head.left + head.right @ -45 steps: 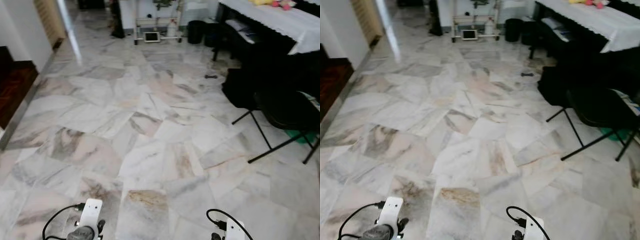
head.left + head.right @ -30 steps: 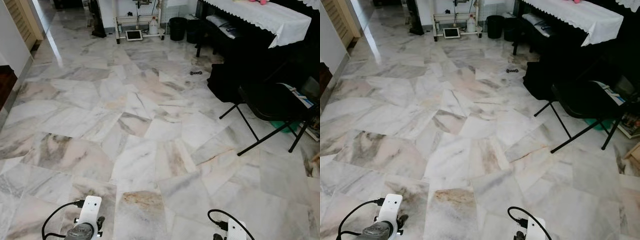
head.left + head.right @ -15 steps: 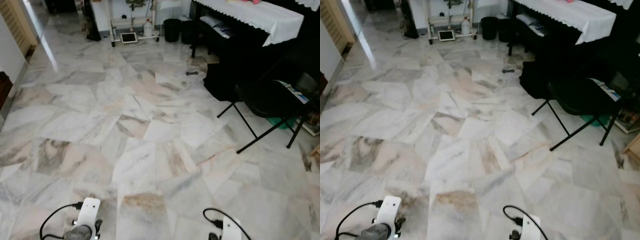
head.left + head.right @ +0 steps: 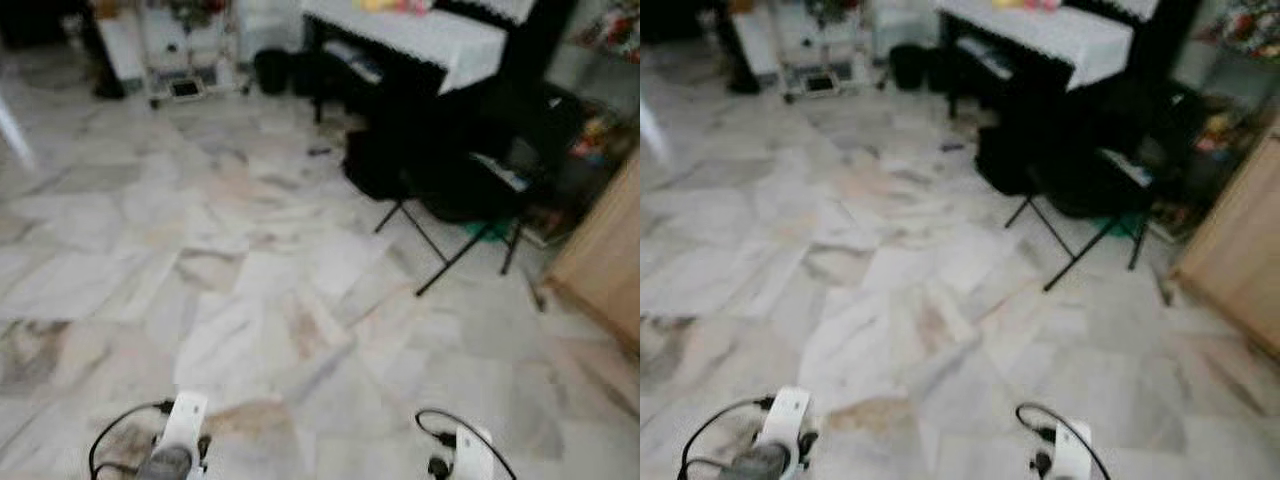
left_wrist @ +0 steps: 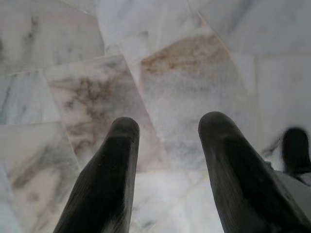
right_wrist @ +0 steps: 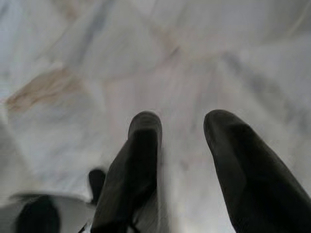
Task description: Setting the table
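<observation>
Both arms hang low over a marble floor (image 4: 250, 300) with nothing held. The left wrist view has my left gripper (image 5: 163, 126) open, its two black fingers apart above a brown-veined tile. My right gripper (image 6: 182, 121) is open too, over pale tile. The white tops of both wrists sit at the bottom edge of the eye views, left (image 4: 180, 435) and right (image 4: 465, 455). At the back right stands dark furniture under a white lace cloth (image 4: 420, 35). No tableware can be made out; the eye views are blurred.
A black folding chair (image 4: 455, 195) stands right of centre, its legs reaching onto the floor. A light wooden cabinet (image 4: 600, 265) is at the right edge. A white cart (image 4: 180, 50) and a dark bin (image 4: 270, 70) stand at the far wall. Open floor lies ahead and left.
The whole picture has shifted left and blurred, so the camera has turned right; the wooden cabinet has come into view. Both arms still hang as before.
</observation>
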You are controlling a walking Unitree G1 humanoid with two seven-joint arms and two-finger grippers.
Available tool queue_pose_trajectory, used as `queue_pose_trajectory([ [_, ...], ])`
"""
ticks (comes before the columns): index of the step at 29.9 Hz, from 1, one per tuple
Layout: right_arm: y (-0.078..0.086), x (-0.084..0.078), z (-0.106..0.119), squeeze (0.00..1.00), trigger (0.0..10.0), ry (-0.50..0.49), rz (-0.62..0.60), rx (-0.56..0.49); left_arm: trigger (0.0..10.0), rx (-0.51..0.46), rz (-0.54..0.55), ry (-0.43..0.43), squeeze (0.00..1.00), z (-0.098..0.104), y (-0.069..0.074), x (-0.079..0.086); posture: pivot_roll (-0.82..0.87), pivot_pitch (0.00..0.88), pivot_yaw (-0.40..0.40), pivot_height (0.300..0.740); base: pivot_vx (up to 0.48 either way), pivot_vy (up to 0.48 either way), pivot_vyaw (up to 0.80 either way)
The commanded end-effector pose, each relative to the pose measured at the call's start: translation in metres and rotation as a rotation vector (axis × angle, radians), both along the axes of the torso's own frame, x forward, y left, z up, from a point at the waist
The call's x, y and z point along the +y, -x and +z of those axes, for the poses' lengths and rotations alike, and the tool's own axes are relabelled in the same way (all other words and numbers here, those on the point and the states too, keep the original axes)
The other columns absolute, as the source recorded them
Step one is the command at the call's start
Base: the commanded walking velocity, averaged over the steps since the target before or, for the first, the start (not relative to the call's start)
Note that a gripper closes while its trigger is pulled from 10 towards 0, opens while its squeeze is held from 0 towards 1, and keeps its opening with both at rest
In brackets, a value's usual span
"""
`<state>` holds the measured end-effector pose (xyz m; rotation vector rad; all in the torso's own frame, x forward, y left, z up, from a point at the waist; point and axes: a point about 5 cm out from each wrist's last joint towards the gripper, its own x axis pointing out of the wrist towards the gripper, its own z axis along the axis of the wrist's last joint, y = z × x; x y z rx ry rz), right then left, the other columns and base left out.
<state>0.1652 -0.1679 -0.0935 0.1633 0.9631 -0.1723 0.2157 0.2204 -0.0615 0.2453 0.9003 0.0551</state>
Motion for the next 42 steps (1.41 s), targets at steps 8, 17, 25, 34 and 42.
queue_pose_trajectory([
  [8, 0.005, 0.006, -0.003, 0.00, 10.0, -0.003, 0.006, 0.020, 10.0, 0.011, 0.004, 0.000, 0.00, -0.001, 0.001, 0.000, 0.04, 0.000, 0.028, 0.740, 0.000, 0.000, -0.65],
  [17, 0.009, -0.006, -0.003, 0.00, 10.0, 0.007, 0.004, 0.023, 10.0, 0.003, 0.010, 0.004, 0.00, -0.001, 0.000, -0.001, 0.04, 0.000, 0.025, 0.740, 0.000, 0.000, -0.65],
  [25, 0.009, -0.022, -0.001, 0.00, 10.0, 0.022, -0.002, 0.017, 10.0, 0.004, 0.012, 0.007, 0.00, -0.001, 0.000, -0.002, 0.04, 0.000, 0.020, 0.740, 0.000, 0.000, -0.65],
  [34, 0.013, -0.025, -0.003, 0.00, 10.0, 0.026, 0.010, 0.031, 10.0, -0.007, 0.041, 0.029, 0.00, -0.001, 0.000, -0.005, 0.04, 0.000, 0.011, 0.740, 0.000, -0.180, -0.64],
  [42, 0.010, 0.005, -0.005, 0.00, 10.0, 0.004, 0.043, 0.030, 10.0, -0.010, 0.047, 0.039, 0.00, -0.002, 0.001, -0.005, 0.04, 0.000, 0.010, 0.740, 0.000, 0.000, -0.62],
])
